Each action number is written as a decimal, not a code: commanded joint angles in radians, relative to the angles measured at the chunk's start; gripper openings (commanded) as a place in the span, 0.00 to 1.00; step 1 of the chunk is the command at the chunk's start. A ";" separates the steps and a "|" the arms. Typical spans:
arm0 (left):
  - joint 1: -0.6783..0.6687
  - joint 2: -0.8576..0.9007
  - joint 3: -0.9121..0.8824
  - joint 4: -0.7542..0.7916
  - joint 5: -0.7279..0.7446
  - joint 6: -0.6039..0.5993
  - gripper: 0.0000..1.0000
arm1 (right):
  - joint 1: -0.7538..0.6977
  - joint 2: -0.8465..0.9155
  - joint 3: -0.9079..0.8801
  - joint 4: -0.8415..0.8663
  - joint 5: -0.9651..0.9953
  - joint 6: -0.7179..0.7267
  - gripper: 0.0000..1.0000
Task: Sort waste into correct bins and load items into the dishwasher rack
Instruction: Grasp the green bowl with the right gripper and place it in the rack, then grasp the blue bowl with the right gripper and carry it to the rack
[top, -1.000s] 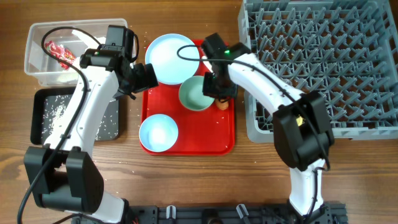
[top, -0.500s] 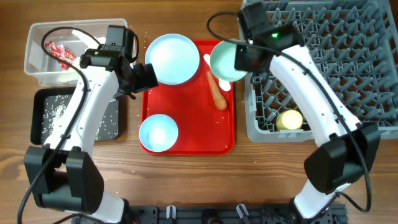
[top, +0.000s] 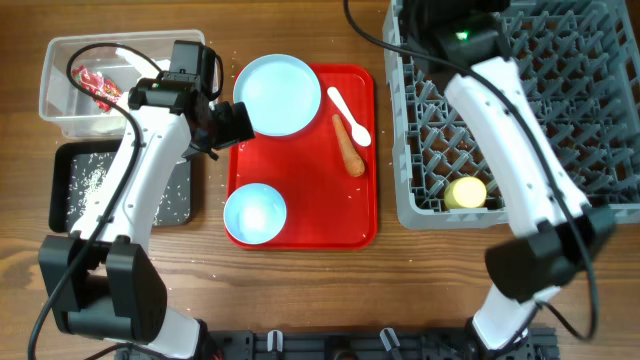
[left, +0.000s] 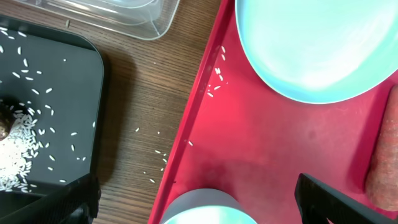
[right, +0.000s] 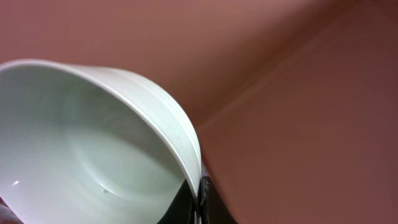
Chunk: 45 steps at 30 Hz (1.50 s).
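My right gripper (right: 198, 202) is shut on the rim of the pale green bowl (right: 81, 143). In the overhead view the right arm (top: 465, 35) reaches over the grey dishwasher rack (top: 560, 100) to the top edge, and the bowl is out of sight there. A yellow cup (top: 466, 192) lies in the rack. The light blue plate (top: 283, 93), light blue bowl (top: 255, 213), white spoon (top: 350, 115) and carrot (top: 348, 146) lie on the red tray (top: 300, 235). My left gripper (top: 232, 122) is open and empty over the tray's left edge, between the blue plate and the blue bowl (left: 199, 210).
The clear tub (top: 70, 110) at the far left holds a red wrapper (top: 93, 87). The black tray (top: 70, 200) in front of it holds loose rice (top: 95, 180). Rice grains lie scattered on the wood (left: 149, 155) between black tray and red tray.
My right arm lifted the pale green bowl off the red tray and carried it right and back over the rack, out of the overhead view. The left arm has not moved.
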 joint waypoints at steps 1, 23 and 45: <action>0.006 -0.016 0.013 0.000 -0.010 -0.005 1.00 | -0.027 0.159 0.006 0.031 0.043 -0.310 0.04; 0.006 -0.016 0.013 0.000 -0.010 -0.005 1.00 | -0.034 0.438 0.006 0.252 -0.010 -0.370 0.16; 0.006 -0.016 0.013 0.000 -0.010 -0.005 1.00 | 0.159 0.311 0.006 0.318 -0.021 -0.268 1.00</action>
